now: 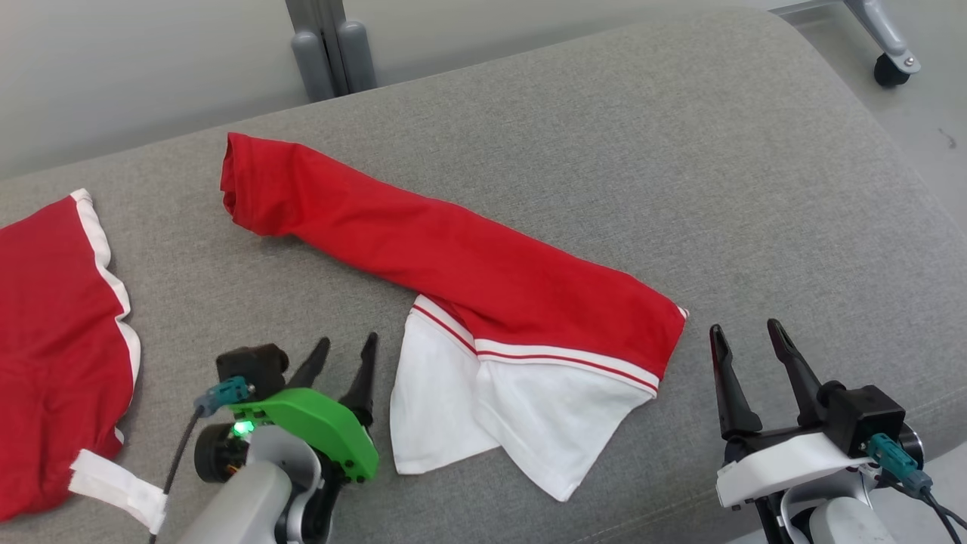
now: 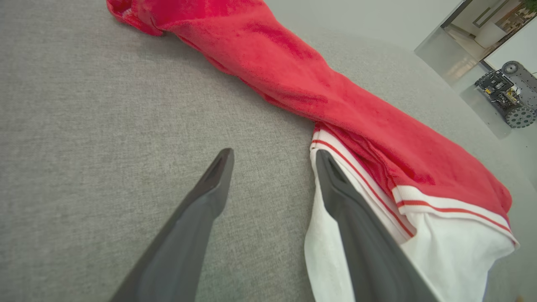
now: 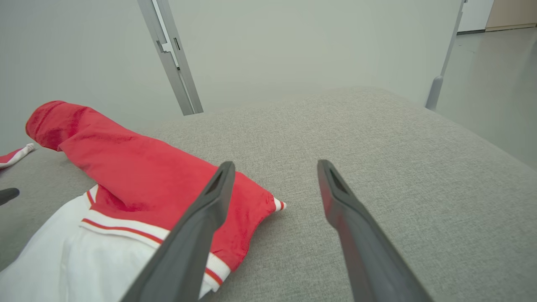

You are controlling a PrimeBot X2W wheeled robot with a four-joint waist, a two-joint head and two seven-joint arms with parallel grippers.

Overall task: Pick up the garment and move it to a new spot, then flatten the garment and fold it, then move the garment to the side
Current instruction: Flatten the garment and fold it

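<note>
Near the grey cushion's [image 1: 680, 151] front edge, the left pincer [image 1: 347, 340] and right pincer [image 1: 745, 326] stand spread and empty, either side of the red-and-white garment [image 1: 453, 257].

Bare grey cushion [image 1: 680, 151] right of and beyond red-and-white garment [image 1: 453, 257]: open passage. Second red garment [image 1: 53, 340] covers left edge; bare strip between the two. Grey posts [image 1: 355, 57] behind far edge.
</note>
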